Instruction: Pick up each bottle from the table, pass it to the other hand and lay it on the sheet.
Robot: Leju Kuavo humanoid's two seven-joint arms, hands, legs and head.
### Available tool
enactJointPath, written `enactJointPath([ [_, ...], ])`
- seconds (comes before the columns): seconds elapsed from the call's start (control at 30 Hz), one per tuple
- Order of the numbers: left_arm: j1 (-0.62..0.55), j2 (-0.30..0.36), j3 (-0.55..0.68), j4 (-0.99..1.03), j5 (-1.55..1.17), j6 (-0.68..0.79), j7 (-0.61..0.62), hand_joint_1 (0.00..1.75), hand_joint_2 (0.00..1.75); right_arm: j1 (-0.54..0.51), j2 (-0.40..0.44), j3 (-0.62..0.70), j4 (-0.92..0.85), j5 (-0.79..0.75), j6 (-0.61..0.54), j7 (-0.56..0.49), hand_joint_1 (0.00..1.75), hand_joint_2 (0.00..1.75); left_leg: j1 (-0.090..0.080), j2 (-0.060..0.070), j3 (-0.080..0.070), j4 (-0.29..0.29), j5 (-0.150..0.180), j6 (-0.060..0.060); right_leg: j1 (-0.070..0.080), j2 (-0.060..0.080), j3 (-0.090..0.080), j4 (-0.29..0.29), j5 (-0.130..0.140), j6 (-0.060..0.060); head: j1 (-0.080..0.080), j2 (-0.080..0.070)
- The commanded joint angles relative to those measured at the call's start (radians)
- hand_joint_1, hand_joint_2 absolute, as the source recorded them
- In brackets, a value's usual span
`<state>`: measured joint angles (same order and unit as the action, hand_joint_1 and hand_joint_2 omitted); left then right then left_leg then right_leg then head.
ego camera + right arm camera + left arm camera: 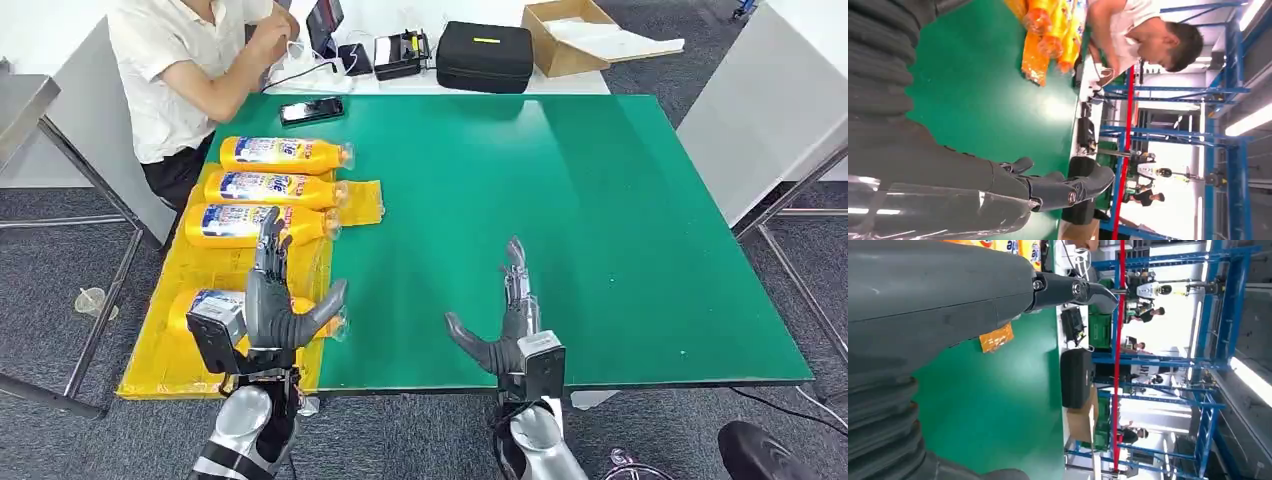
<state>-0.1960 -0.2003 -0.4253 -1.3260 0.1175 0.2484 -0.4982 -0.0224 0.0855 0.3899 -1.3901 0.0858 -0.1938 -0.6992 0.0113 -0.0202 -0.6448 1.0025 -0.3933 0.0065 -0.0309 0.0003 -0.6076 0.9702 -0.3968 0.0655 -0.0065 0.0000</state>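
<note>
Both hands hold nothing, fingers (268,245) spread: the left hand (272,305) hovers over the nearest bottle (205,303), the right hand (508,325) over bare green worktop (600,220). Four yellow bottles lie side by side on the yellow sheet (165,365) at the worktop's left edge, three (285,154) (270,187) (250,224) farther out. One person (190,60) sits at the far left corner.

Four bottles (284,154) on yellow sheet (165,365)
</note>
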Motion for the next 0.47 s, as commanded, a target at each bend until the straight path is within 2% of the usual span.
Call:
enactJointPath([
  [0.03, -0.009, 0.019, -0.061, 0.032, 0.068, 0.051, 0.024, 0.00, 1.75, -0.005, 0.082, -0.030, 0.113, -0.005, -0.089, 0.037, 0.00, 0.00, 0.001, 0.003, 0.008, 0.001, -0.005, 0.000, 0.002, 0.000, 0.009, -0.001, -0.004, -0.005, 0.000, 0.000],
  [0.1, 0.015, 0.036, -0.062, 0.003, 0.087, 0.015, 0.031, 0.00, 1.75, -0.004, 0.093, -0.024, 0.108, 0.047, -0.169, 0.081, 0.00, 0.00, 0.001, 0.002, 0.005, -0.001, -0.002, 0.000, 0.001, 0.001, 0.005, -0.001, -0.001, -0.003, 0.000, 0.000],
  [0.13, 0.024, 0.039, -0.058, -0.005, 0.089, 0.012, 0.030, 0.00, 1.75, -0.003, 0.092, -0.019, 0.105, 0.050, -0.173, 0.084, 0.00, 0.00, 0.002, 0.005, 0.011, 0.000, -0.006, 0.000, 0.003, 0.002, 0.011, -0.001, -0.004, -0.007, 0.000, 0.000],
  [0.2, 0.024, 0.039, -0.058, -0.005, 0.089, 0.012, 0.030, 0.00, 1.75, -0.003, 0.092, -0.019, 0.105, 0.050, -0.173, 0.084, 0.00, 0.00, 0.000, 0.002, 0.003, -0.001, -0.001, 0.000, 0.001, 0.001, 0.003, -0.001, -0.001, -0.002, 0.000, 0.000],
  [0.27, 0.030, 0.047, -0.056, -0.012, 0.131, -0.045, 0.046, 0.00, 1.75, -0.003, 0.086, -0.014, 0.106, 0.054, -0.177, 0.093, 0.00, 0.00, 0.001, 0.004, 0.007, 0.000, -0.004, 0.000, 0.002, 0.002, 0.007, -0.001, -0.003, -0.005, 0.000, 0.000],
  [0.3, 0.044, 0.055, -0.047, -0.019, 0.160, -0.090, 0.043, 0.00, 1.75, -0.003, 0.071, -0.001, 0.099, 0.036, -0.140, 0.111, 0.00, 1.75, 0.001, 0.003, 0.005, -0.001, -0.002, 0.000, 0.001, 0.001, 0.005, -0.001, -0.002, -0.004, 0.000, 0.000],
  [0.33, 0.062, 0.066, -0.039, -0.026, 0.164, -0.129, 0.026, 0.00, 1.75, 0.002, 0.043, 0.018, 0.078, 0.048, -0.113, 0.102, 0.00, 1.75, 0.002, 0.005, 0.010, 0.001, -0.006, 0.000, 0.003, 0.002, 0.011, -0.001, -0.005, -0.007, 0.000, 0.000],
  [0.37, 0.079, 0.060, -0.016, -0.025, 0.180, -0.151, 0.035, 0.00, 1.75, 0.008, 0.023, 0.024, 0.060, 0.087, -0.121, 0.095, 0.00, 1.75, 0.000, 0.003, 0.004, -0.001, -0.002, 0.000, 0.001, 0.002, 0.004, -0.002, -0.001, -0.003, 0.000, 0.000],
  [0.47, 0.085, 0.067, -0.027, -0.011, 0.112, -0.134, 0.025, 0.00, 1.75, 0.040, -0.004, 0.007, -0.010, 0.111, -0.105, 0.077, 0.00, 1.75, 0.000, 0.004, 0.008, -0.001, -0.004, 0.000, 0.001, 0.002, 0.008, -0.002, -0.003, -0.004, 0.000, 0.000],
])
